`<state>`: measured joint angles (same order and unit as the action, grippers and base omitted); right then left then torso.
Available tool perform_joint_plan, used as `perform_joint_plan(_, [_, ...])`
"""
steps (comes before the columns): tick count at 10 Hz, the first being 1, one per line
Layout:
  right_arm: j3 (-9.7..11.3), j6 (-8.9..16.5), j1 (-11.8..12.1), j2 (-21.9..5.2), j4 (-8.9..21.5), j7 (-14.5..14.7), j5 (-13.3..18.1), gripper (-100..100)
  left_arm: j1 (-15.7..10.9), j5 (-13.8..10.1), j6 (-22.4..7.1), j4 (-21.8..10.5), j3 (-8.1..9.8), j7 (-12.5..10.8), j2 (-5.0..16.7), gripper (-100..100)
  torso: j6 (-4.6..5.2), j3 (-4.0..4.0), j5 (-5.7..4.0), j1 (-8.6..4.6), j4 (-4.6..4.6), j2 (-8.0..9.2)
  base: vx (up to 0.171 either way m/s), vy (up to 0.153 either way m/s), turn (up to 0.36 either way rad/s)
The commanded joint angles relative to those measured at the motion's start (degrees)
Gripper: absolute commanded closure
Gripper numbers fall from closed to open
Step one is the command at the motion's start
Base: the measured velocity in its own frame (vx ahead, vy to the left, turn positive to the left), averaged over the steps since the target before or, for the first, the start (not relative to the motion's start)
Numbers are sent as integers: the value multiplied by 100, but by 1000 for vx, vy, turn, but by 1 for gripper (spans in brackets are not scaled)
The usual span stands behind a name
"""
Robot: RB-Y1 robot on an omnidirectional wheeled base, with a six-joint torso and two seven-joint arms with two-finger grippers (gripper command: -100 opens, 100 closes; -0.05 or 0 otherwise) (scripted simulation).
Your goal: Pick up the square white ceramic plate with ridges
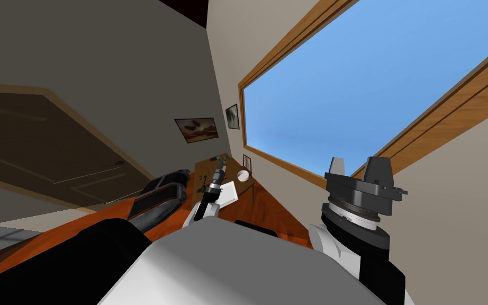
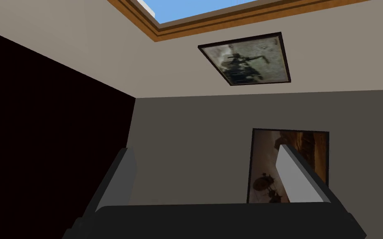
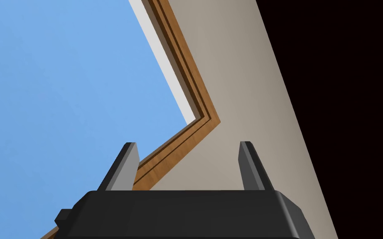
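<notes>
The square white plate [image 1: 231,193] lies on the near end of a brown table [image 1: 203,169] in the far corner, at about nine o'clock from the right gripper [image 1: 358,164]. A white bowl [image 1: 243,175] sits on the same table, close to the plate at one o'clock from it, with a chair [image 1: 247,161] just beyond. The left gripper [image 2: 205,151] is raised over the table at eleven o'clock from the plate. Its arm runs just beside the plate's edge, and its fingers [image 2: 122,178] stand apart with nothing between them. The right gripper is raised well apart from the plate, its fingers [image 3: 124,170] also apart and empty.
</notes>
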<state>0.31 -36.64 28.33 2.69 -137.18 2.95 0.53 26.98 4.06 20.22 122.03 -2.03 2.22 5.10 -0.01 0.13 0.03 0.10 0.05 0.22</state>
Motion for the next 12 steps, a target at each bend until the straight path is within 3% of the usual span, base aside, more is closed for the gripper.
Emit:
perform_joint_plan(1, [0, 0, 0, 0, 0, 0, 0, 0, -40, 87, -14, -286, -4, -51, 201, -100, 0, 0, 0, 0, 0, 0, -59, 20, 43])
perform_joint_plan(3, [0, 0, 0, 0, 0, 0, 0, 0, -57, 200, -18, -638, -28, -103, 402, -100, 0, -1, 0, -2, 0, -2, -54, 16, 49])
perform_joint_plan(6, [0, 0, 0, 0, 0, 0, 0, 0, -64, 251, -17, -959, -39, -130, 492, -100, 0, -5, -1, -4, -1, -8, -32, 12, 29])
perform_joint_plan(8, [0, 0, 0, 0, 0, 0, 0, 0, -83, 338, -4, -1394, -52, -185, 649, -100, 0, -6, -2, -8, -2, -11, -39, 2, 47])
perform_joint_plan(12, [0, 0, 0, 0, 0, 0, 0, 0, -115, 399, 28, -1919, -54, -238, 772, -100, 1, -7, -3, -12, -2, -13, -26, -3, 31])
